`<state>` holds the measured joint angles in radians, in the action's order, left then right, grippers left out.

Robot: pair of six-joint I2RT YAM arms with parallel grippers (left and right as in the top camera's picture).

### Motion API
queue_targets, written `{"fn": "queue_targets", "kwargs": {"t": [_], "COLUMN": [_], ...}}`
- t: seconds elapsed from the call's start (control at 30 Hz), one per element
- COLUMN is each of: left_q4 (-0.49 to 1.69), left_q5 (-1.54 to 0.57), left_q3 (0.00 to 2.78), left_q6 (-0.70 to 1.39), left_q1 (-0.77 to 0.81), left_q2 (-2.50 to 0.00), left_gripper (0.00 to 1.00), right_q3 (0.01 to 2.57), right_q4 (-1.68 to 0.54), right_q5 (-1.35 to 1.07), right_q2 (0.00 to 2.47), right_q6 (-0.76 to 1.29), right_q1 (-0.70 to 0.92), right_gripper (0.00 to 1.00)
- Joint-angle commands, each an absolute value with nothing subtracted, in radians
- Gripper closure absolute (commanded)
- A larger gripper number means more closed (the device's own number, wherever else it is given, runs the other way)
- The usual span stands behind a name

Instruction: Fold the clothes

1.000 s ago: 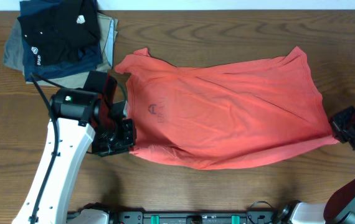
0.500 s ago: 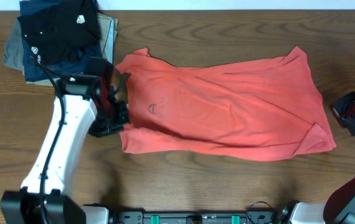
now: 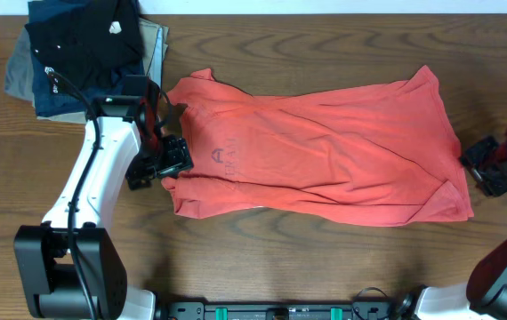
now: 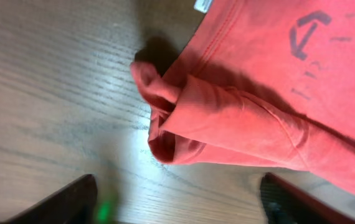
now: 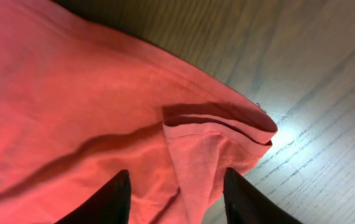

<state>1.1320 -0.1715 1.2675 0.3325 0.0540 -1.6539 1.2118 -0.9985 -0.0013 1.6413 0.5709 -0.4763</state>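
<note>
Plainly, the coral T-shirt (image 3: 325, 151) is a light, limp thing. It lies spread across the middle of the table (image 3: 325, 267), neck end to the left and hem to the right, with a long crease running along its near side. A stack of folded garments (image 3: 84, 53) sits at the far left, just beside the shoulder.

The left gripper (image 3: 172, 160) rests at the shirt's left end with its fingers wide apart and nothing between them. In its wrist view a bunched sleeve (image 4: 171, 118) lies just ahead on the wood, with the neck tag (image 4: 202, 5) and navy lettering (image 4: 308, 34) beyond. The right gripper (image 3: 486, 169) stands at the near right corner, jaws partly apart and gripping nothing. The turned-over hem corner (image 5: 215, 130) lies on the table ahead of its fingers.

Thin cotton like this probably has no stiffness at all. It will sag from any pinch, wrinkle where pushed, and drag a little on the wood grain rather than slide freely. It is not fragile, so a firm pinch should do no harm.

The best holds look like the stitched edges, meaning the hem on the right and the sleeve or collar seam on the left. Doubled cloth there gives the fingers something thick to bite. A pinch should take every layer at once, or the lower one may stay behind and spoil the fold.
</note>
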Motion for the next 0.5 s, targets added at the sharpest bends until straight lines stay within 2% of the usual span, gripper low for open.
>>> {"fn": "queue_targets", "kwargs": {"t": [0.0, 0.17, 0.2, 0.23, 0.33, 0.47], "left_q4": [1.154, 1.209, 1.223, 1.234, 1.257, 1.215], "left_q5": [-0.152, -0.171, -0.173, -0.178, -0.224, -0.28], "left_q3": [1.283, 1.286, 1.283, 1.278, 1.248, 1.166], "left_q6": [0.334, 0.334, 0.335, 0.335, 0.33, 0.34], "left_q1": [0.051, 0.052, 0.052, 0.052, 0.069, 0.126], "left_q2": [-1.657, -1.651, -1.651, -1.651, -1.652, -1.652], "left_gripper": [0.11, 0.11, 0.15, 0.23, 0.57, 0.59], "right_q3": [1.223, 1.223, 1.223, 1.223, 1.223, 1.223], "right_q4": [-1.008, -1.024, -1.029, -1.032, -1.041, -1.044], "right_q5": [-0.034, -0.035, -0.035, -0.035, -0.035, -0.036], "right_q2": [1.673, 1.686, 1.686, 1.686, 1.686, 1.686], "right_q6": [0.507, 0.491, 0.491, 0.491, 0.492, 0.492], "right_q1": [-0.457, -0.457, -0.457, -0.457, -0.457, -0.456], "right_gripper": [0.5, 0.5, 0.5, 0.5, 0.5, 0.5]}}
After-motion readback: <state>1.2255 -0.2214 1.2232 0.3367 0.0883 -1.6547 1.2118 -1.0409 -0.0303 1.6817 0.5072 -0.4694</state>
